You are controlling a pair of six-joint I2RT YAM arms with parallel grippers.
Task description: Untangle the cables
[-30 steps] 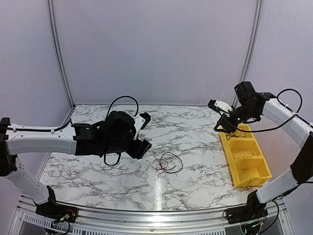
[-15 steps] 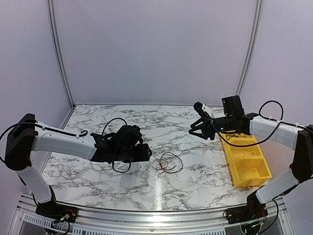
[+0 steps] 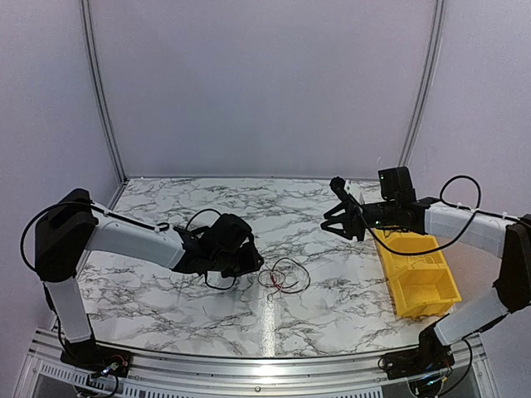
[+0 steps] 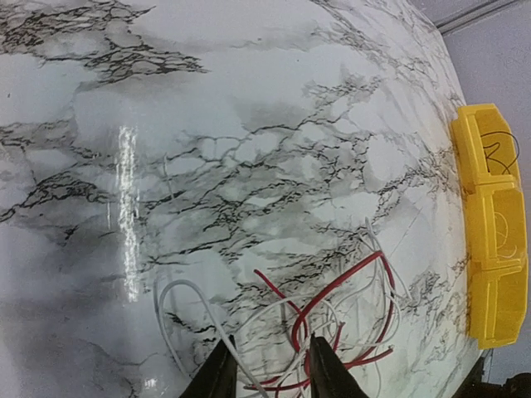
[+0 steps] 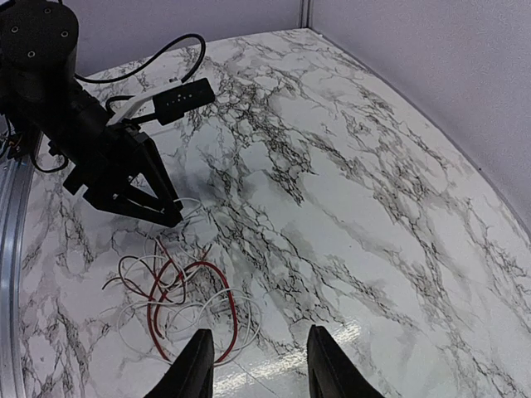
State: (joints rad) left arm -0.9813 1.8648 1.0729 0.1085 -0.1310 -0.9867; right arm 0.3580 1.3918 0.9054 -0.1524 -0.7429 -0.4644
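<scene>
The cables [image 3: 282, 278] lie in a small tangle of thin red, white and dark loops on the marble table, just right of centre. My left gripper [image 3: 246, 259] is low at the tangle's left edge. In the left wrist view the gripper [image 4: 270, 377] is open, with red and white loops of the cables [image 4: 332, 319] running between and just beyond its fingertips [image 4: 222, 375]. My right gripper [image 3: 338, 217] hovers open above the table, to the right of and beyond the tangle. In the right wrist view the gripper [image 5: 261, 369] is empty, with the cables [image 5: 178, 298] below it on the left.
A yellow bin [image 3: 431, 290] with compartments stands along the table's right edge. It also shows in the left wrist view [image 4: 489, 274], with a thin black wire [image 4: 498, 152] in its far compartment. The left arm's own thick black cable [image 3: 199, 217] loops above its wrist.
My left gripper has come down and moved right to the tangle's edge. My right gripper has swung left from above the yellow bin to over the table, then slowed.
</scene>
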